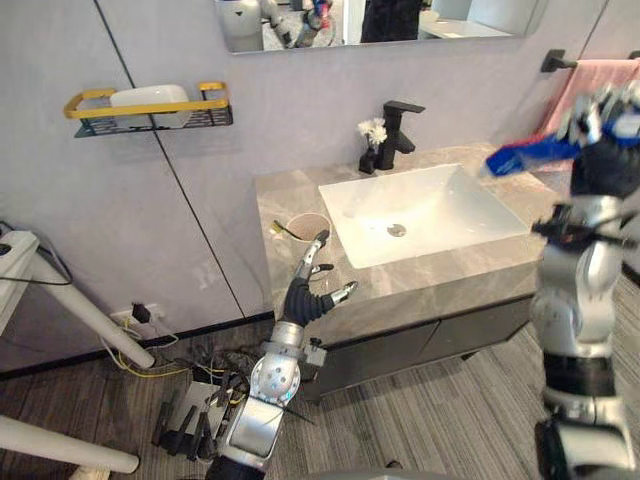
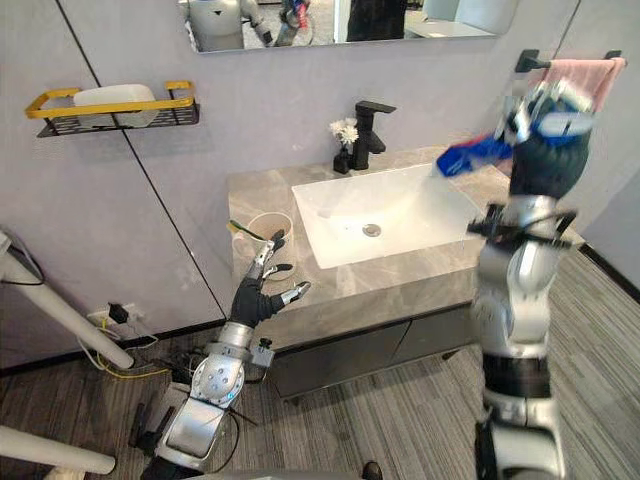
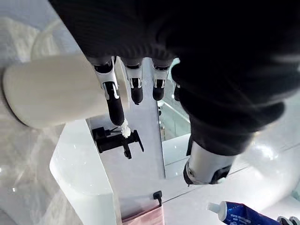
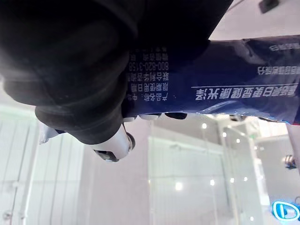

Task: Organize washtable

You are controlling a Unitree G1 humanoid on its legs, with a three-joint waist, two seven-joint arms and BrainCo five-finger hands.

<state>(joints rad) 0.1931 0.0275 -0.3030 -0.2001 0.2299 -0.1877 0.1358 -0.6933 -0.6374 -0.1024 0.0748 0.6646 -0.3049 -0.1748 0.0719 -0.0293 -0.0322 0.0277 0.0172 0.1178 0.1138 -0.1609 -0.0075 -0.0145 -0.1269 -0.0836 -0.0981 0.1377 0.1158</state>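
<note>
The blue toothpaste tube (image 2: 470,155) is up in your right robot hand (image 2: 545,108), lifted clear of the counter (image 2: 330,290). The fingers are curled round the tube's flat, glossy body. In the right wrist view their dark tips (image 4: 159,116) peek out beneath it, and the dark ribbed cover hides the rest of the grasp. The tube's white cap end sticks out from the hand toward the white rectangular basin (image 2: 385,222). Just behind this hand a pink towel (image 2: 590,75) hangs on a dark rail and is partly hidden by the hand.

Your left robot hand (image 1: 305,292) rests low at the near edge of the grey, marble-patterned counter. Its fingers are straight and spread, and it holds nothing. Just past its fingertips stands a white cup (image 1: 306,224), round and smooth. You cannot tell whether a fingertip touches it. A small yellow-green thing juts out at the cup's rim, too small to make out.

Beyond the cup and across the basin from this hand stands a black angular tap (image 1: 398,135). A little dark vase of white flowers (image 1: 372,132) sits beside the tap.

On the wall well to this hand's left, a black wire shelf (image 1: 150,118) with a yellow rail carries a white rounded thing. A mirror (image 1: 380,20) above the tap is cut off at the top.
</note>
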